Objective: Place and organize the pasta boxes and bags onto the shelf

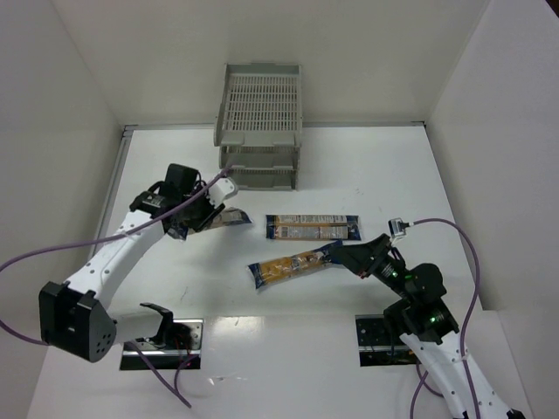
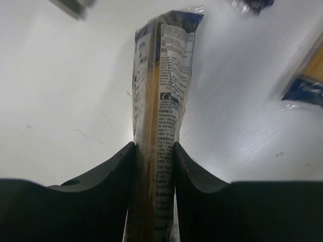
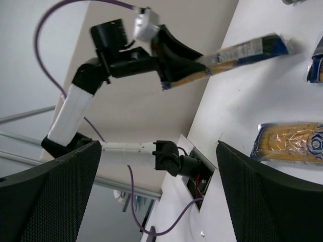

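Note:
The grey three-tier shelf (image 1: 258, 122) stands at the back of the table. My left gripper (image 1: 203, 214) is shut on one pasta pack (image 1: 231, 218) and holds it out toward the right. In the left wrist view the pack (image 2: 160, 85) is clamped between the fingers (image 2: 113, 171). A second pack (image 1: 313, 228) lies flat mid-table. A third pack (image 1: 293, 264) lies slanted in front of it. My right gripper (image 1: 351, 255) is open and empty at the slanted pack's right end. The right wrist view shows the held pack (image 3: 237, 53) and the slanted pack (image 3: 292, 143).
White walls enclose the table on the left, back and right. Both arm base plates (image 1: 162, 342) sit at the near edge. Purple cables (image 1: 52, 249) trail from both arms. The left arm (image 3: 81, 101) fills much of the right wrist view.

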Tool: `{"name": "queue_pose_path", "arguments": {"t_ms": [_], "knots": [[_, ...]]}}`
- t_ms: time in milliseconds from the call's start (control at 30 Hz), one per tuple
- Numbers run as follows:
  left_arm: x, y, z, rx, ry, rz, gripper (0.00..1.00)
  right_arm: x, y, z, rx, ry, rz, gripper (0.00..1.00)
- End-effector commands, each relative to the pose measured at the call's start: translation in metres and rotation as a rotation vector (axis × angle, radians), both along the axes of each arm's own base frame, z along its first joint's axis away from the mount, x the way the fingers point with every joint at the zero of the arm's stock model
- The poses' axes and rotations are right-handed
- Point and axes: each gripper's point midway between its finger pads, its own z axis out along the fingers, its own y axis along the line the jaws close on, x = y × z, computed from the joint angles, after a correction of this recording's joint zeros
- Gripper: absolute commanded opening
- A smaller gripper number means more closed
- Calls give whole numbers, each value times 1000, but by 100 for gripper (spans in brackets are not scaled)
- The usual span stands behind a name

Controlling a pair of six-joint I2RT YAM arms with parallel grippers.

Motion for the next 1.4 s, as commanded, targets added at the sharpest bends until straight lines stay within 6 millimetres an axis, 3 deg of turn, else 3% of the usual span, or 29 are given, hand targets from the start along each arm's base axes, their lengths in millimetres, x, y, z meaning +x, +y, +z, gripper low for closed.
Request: {"name": "queue_pose_path", "arguments": {"t_ms": [0, 100, 133, 167, 200, 267, 433, 467, 500, 533, 567, 633, 833, 1100, 1233, 1267, 1333, 1367], "knots": [[15, -17, 71, -118, -156, 17, 0, 0, -4, 8, 21, 8, -20, 100], [16, -19, 64, -108, -148, 13, 0, 0, -6, 10, 16, 21, -33, 100], [14, -20, 51, -92, -123, 12, 0, 0, -6, 7, 4, 20, -34, 100], [6, -13, 19, -40, -69, -2, 0, -1, -7, 12, 2, 3, -36, 100], [1, -8, 3, -9, -38, 1, 0, -1, -8, 12, -3, 15, -46, 100], [-8, -5, -16, 15, -1, 0, 0, -2, -9, 13, -4, 17, -46, 100], [1, -18, -1, -76, -25, 45, 0, -2, -9, 11, -4, 34, -45, 100], [7, -10, -7, -37, -39, 78, 13, -2, -9, 11, -4, 34, -45, 100], [5, -6, -12, -23, -30, 99, 39, -2, -9, 11, -4, 34, -45, 100], [5, -6, -12, -18, -34, 91, 92, -1, -9, 8, -9, 45, -45, 100], [2, -5, -17, -12, -20, 91, 100, -1, -9, 6, -14, 55, -45, 100], [-2, -12, -21, -37, -6, 73, 100, -1, -9, 6, -14, 55, -45, 100], [5, -18, -67, -12, 69, 38, 100, 0, -9, 6, -13, 55, -55, 100], [39, -26, -110, 48, 158, 37, 100, 2, -10, 2, -22, 73, -65, 100], [22, -27, -121, 49, 219, -15, 100, 2, -12, 1, -27, 86, -75, 100], [14, -23, -128, 62, 240, -25, 96, 3, -13, 1, -26, 86, -84, 100], [9, -21, -130, 74, 258, -36, 77, 5, -14, 1, -19, 93, -92, 100], [5, -20, -139, 81, 292, -26, 46, 8, -14, -1, -17, 92, -103, 100]]}}
